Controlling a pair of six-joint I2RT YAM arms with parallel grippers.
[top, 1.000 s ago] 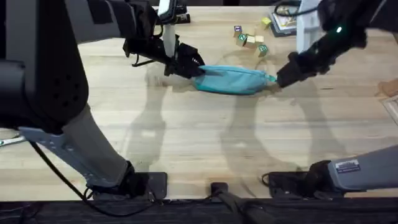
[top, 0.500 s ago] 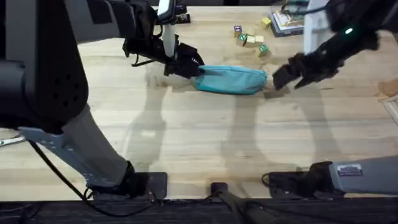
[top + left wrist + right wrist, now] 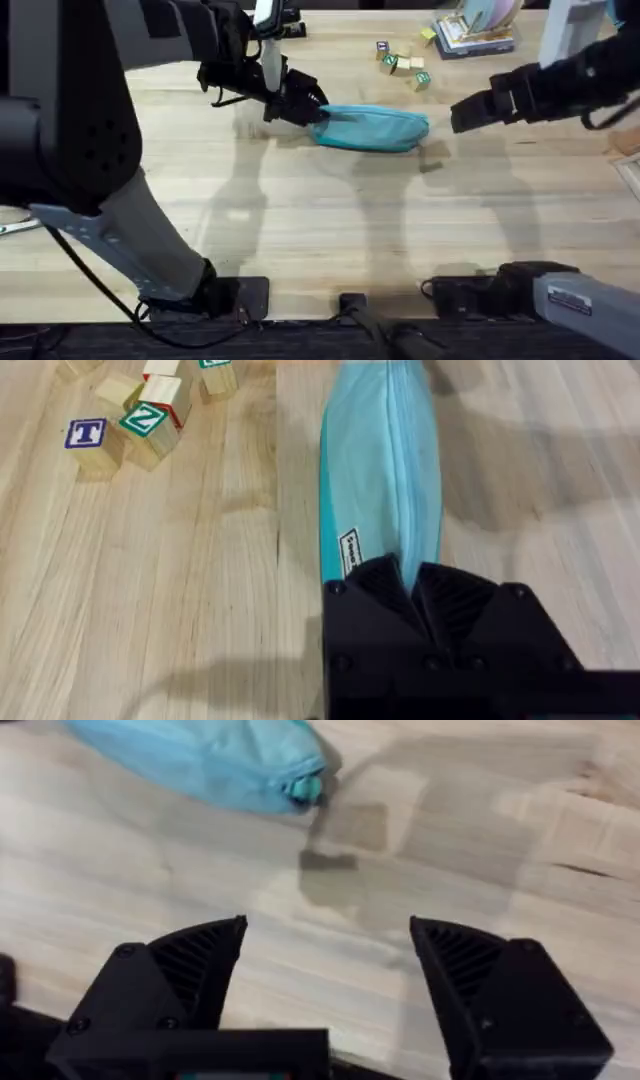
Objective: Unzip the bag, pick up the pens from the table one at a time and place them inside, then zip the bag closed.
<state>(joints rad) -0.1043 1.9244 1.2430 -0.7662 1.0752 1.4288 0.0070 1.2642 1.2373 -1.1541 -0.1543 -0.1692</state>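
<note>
Bag [image 3: 372, 128] lies on table [image 3: 300, 230], its left end pinched by left gripper [image 3: 312, 110]; right gripper [image 3: 462, 115] hangs apart, fingers spread.

1. Even, bright light is falling from above on the table [image 3: 330, 230], with no glare showing.
2. Soft, doubled arm shadows are lying across the planks.
3. The left arm [image 3: 70, 110] is looming dark and blurred near the overhead camera.
4. The right wrist view is looking soft, the bag [image 3: 210, 760] smeared.

Soft arm shadows across pale wood planks [image 3: 300, 230]
</note>
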